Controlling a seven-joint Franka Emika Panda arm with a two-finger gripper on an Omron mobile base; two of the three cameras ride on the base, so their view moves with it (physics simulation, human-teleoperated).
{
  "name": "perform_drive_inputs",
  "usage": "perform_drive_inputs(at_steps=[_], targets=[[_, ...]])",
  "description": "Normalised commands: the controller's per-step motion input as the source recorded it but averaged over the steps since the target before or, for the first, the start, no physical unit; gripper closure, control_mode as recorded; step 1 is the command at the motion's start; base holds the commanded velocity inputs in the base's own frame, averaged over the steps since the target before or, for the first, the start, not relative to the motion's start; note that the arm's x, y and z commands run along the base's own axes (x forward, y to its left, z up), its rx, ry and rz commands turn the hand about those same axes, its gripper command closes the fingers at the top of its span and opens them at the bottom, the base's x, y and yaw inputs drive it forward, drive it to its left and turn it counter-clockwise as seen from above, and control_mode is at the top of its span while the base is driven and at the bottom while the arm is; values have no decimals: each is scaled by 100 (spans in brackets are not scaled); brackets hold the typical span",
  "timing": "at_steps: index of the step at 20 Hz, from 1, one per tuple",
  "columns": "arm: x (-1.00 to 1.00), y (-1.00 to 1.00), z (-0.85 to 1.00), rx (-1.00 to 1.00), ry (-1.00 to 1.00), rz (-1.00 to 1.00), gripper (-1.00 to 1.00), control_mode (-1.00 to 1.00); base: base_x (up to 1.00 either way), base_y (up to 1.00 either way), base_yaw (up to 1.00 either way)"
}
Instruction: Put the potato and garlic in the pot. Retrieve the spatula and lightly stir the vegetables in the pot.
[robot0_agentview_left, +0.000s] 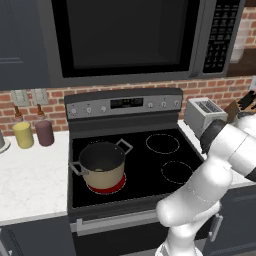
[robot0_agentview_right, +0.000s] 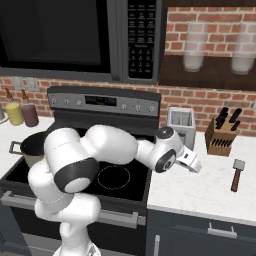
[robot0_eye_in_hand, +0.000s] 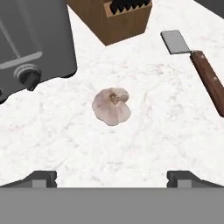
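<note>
The garlic (robot0_eye_in_hand: 111, 106), a pale pinkish-white bulb, lies on the white marble counter straight ahead in the hand view. My gripper (robot0_eye_in_hand: 112, 178) hovers above it, open, both fingertips spread wide and nothing between them. In the right base view the gripper (robot0_agentview_right: 192, 162) hangs over the counter right of the stove and covers the garlic. The spatula (robot0_eye_in_hand: 192, 57), grey blade and brown handle, lies beyond the garlic to the right; this spatula (robot0_agentview_right: 236, 175) rests near the knife block. The tan pot (robot0_agentview_left: 101, 165) stands on the front left burner. The potato is not clearly visible; its dark inside shows a faint pale spot.
A silver toaster (robot0_eye_in_hand: 30, 48) stands close to the garlic's left, and a wooden knife block (robot0_eye_in_hand: 113, 17) stands behind it. The burner under the pot glows red (robot0_agentview_left: 107, 188). Yellow (robot0_agentview_left: 23, 135) and maroon (robot0_agentview_left: 44, 132) canisters stand on the left counter.
</note>
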Motion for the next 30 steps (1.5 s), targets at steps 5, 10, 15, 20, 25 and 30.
perform_drive_inputs(at_steps=[5, 10, 15, 20, 25, 30], targets=[[34, -54, -25, 0, 0, 0, -100, -100, 0, 0, 0], [52, -46, -24, 1, 4, 0, -100, -100, 0, 0, 0], [23, -58, -11, 4, 3, 0, -100, -100, 0, 0, 0], [19, -45, -5, 8, 1, 0, -100, -100, 0, 0, 0], [44, -11, -4, 10, 5, 1, -100, -100, 0, 0, 0], [56, -6, 0, 4, 1, 2, -100, -100, 0, 0, 0]])
